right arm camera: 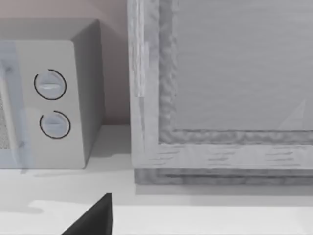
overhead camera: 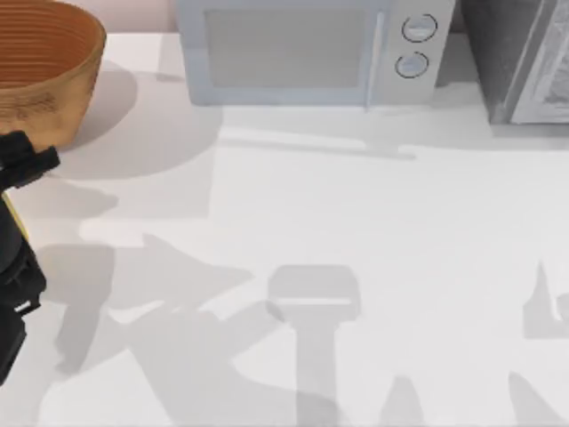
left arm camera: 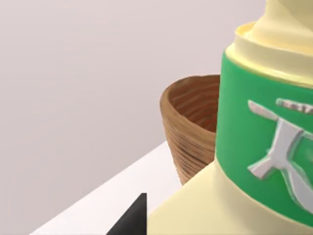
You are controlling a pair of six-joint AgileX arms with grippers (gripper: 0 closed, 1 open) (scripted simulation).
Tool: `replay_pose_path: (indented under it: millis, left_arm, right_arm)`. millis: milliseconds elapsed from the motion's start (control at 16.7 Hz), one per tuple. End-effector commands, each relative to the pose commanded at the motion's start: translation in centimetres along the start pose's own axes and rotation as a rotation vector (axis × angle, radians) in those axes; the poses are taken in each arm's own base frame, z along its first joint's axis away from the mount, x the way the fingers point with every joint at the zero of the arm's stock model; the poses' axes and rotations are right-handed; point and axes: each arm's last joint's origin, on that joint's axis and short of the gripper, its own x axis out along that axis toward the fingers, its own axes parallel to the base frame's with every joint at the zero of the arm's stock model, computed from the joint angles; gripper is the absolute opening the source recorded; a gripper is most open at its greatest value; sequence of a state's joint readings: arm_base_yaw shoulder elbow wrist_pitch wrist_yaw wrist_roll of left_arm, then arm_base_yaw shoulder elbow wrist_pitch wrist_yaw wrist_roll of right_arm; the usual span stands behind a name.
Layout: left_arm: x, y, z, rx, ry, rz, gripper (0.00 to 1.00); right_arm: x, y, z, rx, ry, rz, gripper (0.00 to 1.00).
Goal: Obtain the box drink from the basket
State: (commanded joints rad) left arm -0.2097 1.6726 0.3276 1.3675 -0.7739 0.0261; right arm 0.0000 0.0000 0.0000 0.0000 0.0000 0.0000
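Box drink, yellow with a green band, is sitting in the left gripper at the tabletop's left edge, just in front of the basket; finger spread unclear.

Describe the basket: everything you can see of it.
The basket is a round, bowl-shaped woven piece, orange-brown with a ribbed inside and a lighter tan outer wall. It stands upright on the white table at the far left corner, left of the microwave, cut off by the top view's edge. What shows of its inside looks empty. The left wrist view shows its rim and wall behind the box drink. Nothing visibly touches it.
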Motion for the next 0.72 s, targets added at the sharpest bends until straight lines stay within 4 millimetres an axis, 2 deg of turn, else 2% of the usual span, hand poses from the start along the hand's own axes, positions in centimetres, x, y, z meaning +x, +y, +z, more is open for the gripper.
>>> replay_pose_path:
  millis: [360, 720]
  left_arm:
    - [0.00, 0.00, 0.00, 0.000, 0.000, 0.000, 0.98]
    - [0.00, 0.00, 0.00, 0.000, 0.000, 0.000, 1.00]
  right_arm:
    - [0.00, 0.00, 0.00, 0.000, 0.000, 0.000, 1.00]
    - [0.00, 0.00, 0.00, 0.000, 0.000, 0.000, 1.00]
